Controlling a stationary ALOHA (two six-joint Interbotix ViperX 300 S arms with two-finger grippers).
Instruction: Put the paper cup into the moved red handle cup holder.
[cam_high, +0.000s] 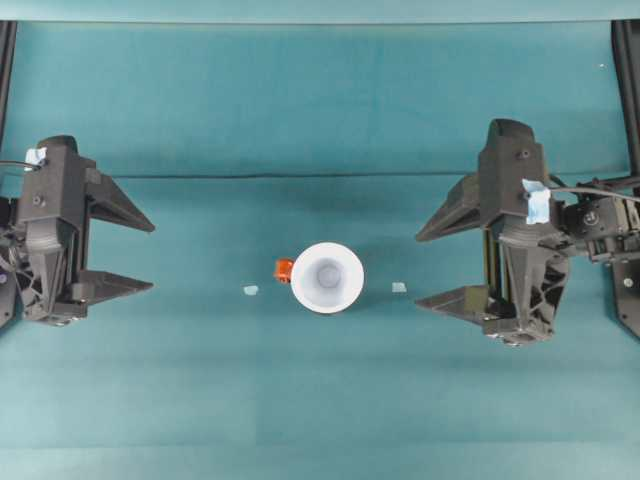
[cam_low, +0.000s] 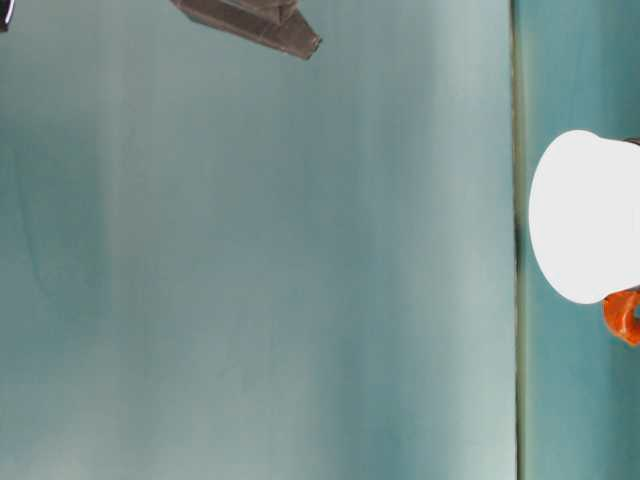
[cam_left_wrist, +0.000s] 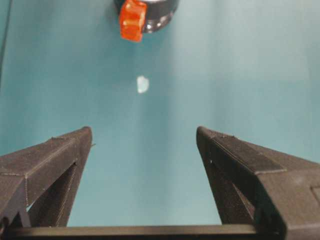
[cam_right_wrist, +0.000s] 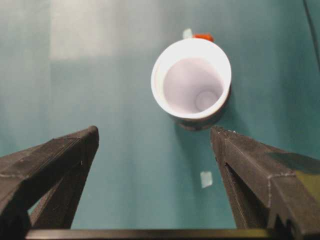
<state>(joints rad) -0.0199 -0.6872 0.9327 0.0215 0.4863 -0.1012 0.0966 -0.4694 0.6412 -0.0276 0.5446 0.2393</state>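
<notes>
Overhead view: the paper cup (cam_high: 328, 277) sits in the red handle cup holder (cam_high: 284, 268), between both wide-open, empty jaws, nearer the right one.

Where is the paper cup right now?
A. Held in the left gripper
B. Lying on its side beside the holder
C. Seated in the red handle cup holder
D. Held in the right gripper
C: the paper cup stands upright inside the red handle cup holder, whose dark wall shows under its rim, with both grippers open and well clear.

White paper cup (cam_high: 327, 277), glossy black holder (cam_right_wrist: 200, 121) with orange-red handle (cam_high: 284, 268), teal table (cam_high: 300, 110).
</notes>
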